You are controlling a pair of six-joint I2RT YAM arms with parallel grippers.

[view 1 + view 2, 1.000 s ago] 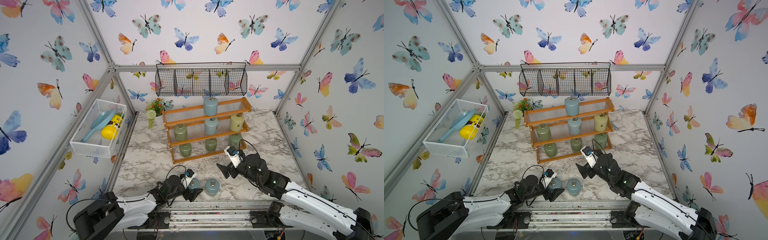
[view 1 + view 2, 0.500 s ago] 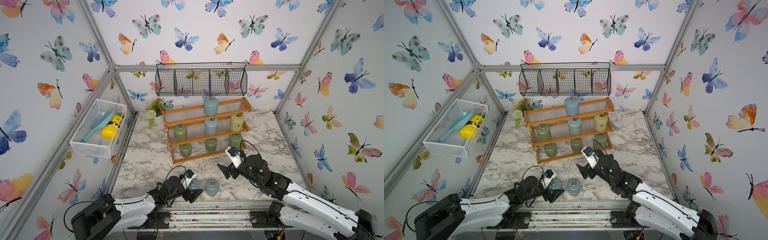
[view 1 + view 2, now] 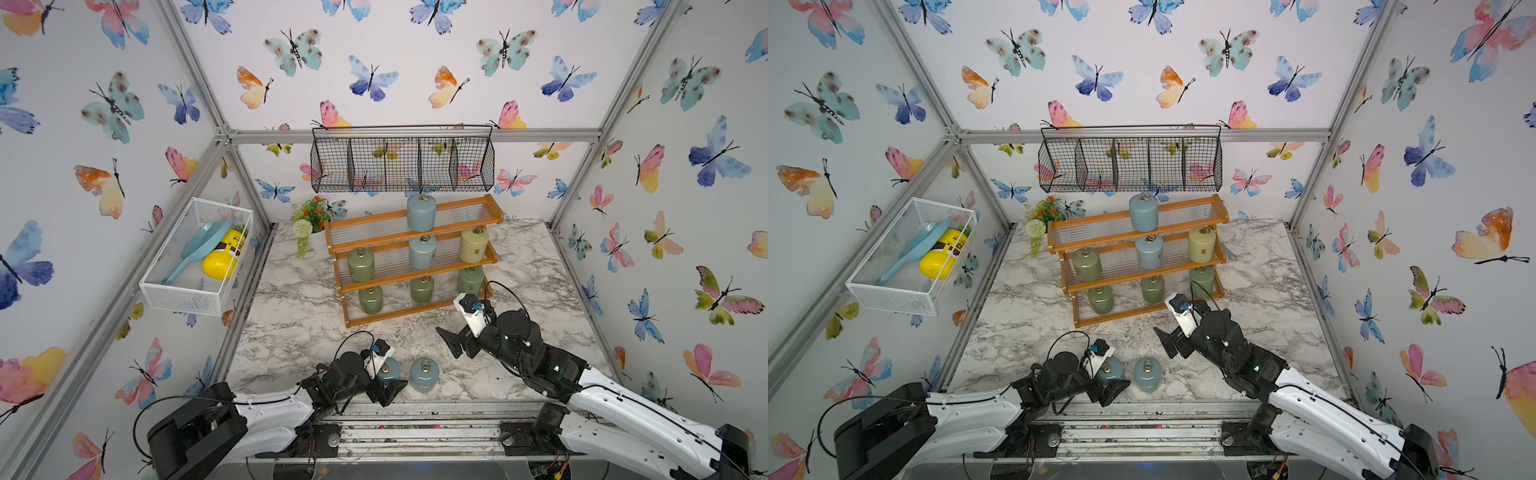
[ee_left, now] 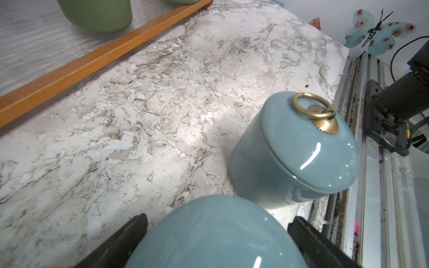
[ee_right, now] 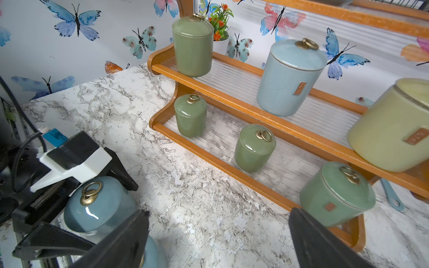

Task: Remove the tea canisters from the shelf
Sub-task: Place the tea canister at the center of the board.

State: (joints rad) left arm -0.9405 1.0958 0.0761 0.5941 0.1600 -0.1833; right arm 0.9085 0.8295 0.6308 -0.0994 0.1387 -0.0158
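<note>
Blue tea canisters (image 3: 424, 374) stand upright (lids uppermost), axes vertical.

Marble-patterned desk (image 3: 291, 332). Directly on it: three-tier shelf (image 3: 399, 313) carrying seven canisters (image 3: 421, 214); two blue canisters (image 3: 424, 374) near front edge; potted flowers (image 3: 312, 214) at rear beside shelf.

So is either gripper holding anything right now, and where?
Nothing held. Left gripper straddles a pale blue tea canister, jaws open; right gripper is open and empty.
</note>
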